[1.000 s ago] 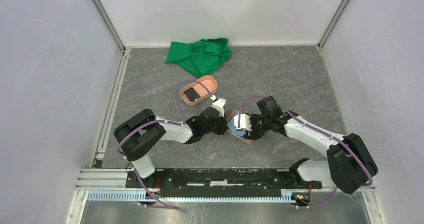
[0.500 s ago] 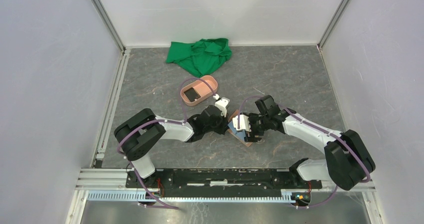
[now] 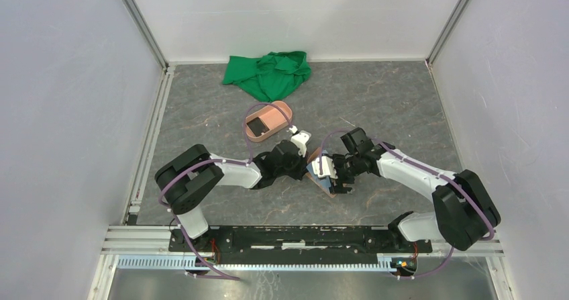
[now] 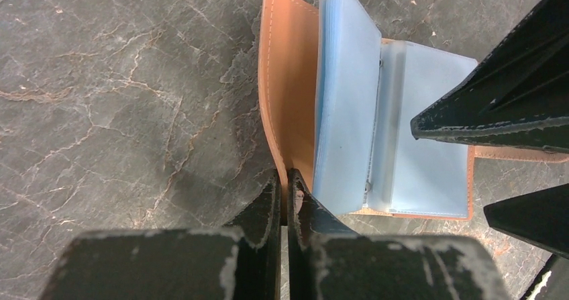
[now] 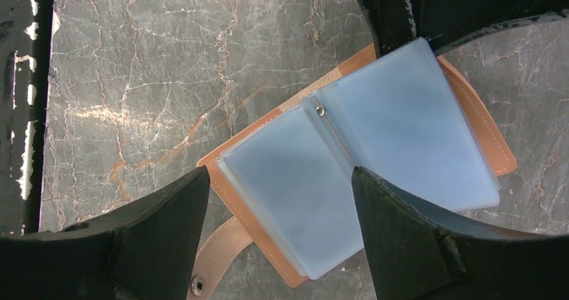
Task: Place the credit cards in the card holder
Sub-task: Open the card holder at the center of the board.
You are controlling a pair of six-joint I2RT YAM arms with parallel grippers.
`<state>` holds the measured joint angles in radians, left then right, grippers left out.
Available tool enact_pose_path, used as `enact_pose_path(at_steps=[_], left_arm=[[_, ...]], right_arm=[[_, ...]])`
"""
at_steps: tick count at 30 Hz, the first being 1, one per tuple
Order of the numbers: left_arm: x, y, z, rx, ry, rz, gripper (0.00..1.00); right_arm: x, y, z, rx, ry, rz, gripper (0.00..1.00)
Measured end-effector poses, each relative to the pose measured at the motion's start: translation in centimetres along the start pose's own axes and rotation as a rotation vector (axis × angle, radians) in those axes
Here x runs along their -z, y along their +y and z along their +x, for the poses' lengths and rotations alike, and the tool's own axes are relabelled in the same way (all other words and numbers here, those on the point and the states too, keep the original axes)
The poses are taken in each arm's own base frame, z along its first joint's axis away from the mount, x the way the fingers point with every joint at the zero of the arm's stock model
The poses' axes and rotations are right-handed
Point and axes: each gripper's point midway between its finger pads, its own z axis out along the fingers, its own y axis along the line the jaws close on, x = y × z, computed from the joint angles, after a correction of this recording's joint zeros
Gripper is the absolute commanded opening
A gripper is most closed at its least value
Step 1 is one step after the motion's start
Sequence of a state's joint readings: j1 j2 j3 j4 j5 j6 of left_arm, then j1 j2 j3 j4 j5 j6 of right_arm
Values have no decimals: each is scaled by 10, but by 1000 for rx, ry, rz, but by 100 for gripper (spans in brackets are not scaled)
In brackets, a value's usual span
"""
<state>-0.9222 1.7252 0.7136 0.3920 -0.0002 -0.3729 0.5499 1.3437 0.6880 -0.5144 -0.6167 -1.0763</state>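
Holding card holder spread open between both grippers.
Left gripper clamps its tan cover edge; right gripper gapes above it, empty. Holder's long axis runs 11-to-5 in top view. Both wrist views show the snap tab. Pink tray with a dark card at 11 o'clock, green cloth beyond.

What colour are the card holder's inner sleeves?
The sleeves are translucent light blue, clearest in right wrist view.

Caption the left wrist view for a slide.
Left tool pinches the open tan wallet at its edge; blue sleeves fan out, right tool open over them.
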Motion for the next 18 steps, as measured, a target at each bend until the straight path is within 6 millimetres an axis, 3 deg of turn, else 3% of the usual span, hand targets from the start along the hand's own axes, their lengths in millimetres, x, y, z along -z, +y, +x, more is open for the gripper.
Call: enact_pose_path(at_steps=[10,18], left_arm=[[-2,-1,0,-28,8,9,2],[-3,-3,-1,-31,10,17,2]], right_arm=[[2,-14,6,-8,41,66,84],[-6,-3,6,26,46,10,85]])
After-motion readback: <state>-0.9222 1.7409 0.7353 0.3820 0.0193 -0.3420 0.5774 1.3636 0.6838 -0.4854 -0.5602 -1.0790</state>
